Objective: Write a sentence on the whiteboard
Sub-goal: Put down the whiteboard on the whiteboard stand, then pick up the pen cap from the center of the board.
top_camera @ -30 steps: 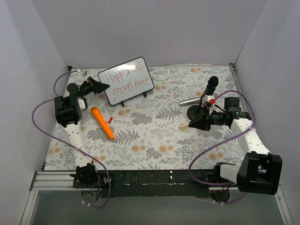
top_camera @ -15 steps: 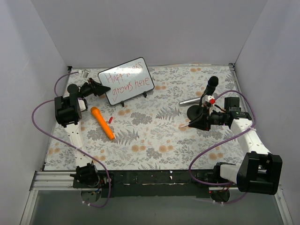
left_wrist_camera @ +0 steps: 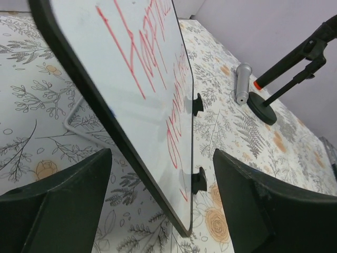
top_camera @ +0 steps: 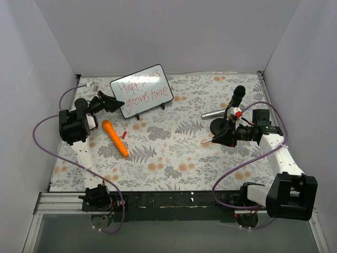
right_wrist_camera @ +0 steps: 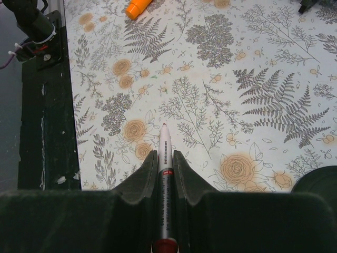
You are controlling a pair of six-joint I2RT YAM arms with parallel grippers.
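Shows the whiteboard (top_camera: 141,90) propped tilted on a wire stand (left_wrist_camera: 79,113) on the counter (top_camera: 174,158), the red sentence (top_camera: 143,89) in two lines across it. Has the left tool (top_camera: 115,103) spread wide at the whiteboard's left edge, a finger to each side. Well right of the whiteboard, has the right tool (top_camera: 215,138) clamped on a marker (right_wrist_camera: 163,142), tip jutting past the fingers

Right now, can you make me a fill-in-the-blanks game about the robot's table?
The sentence on the whiteboard is written in ___ ink.
It reads "Happiness grows ___".
The right tool is shut on a ___.
The left tool is not shut but ___.
Missing words: red, here, marker, open.
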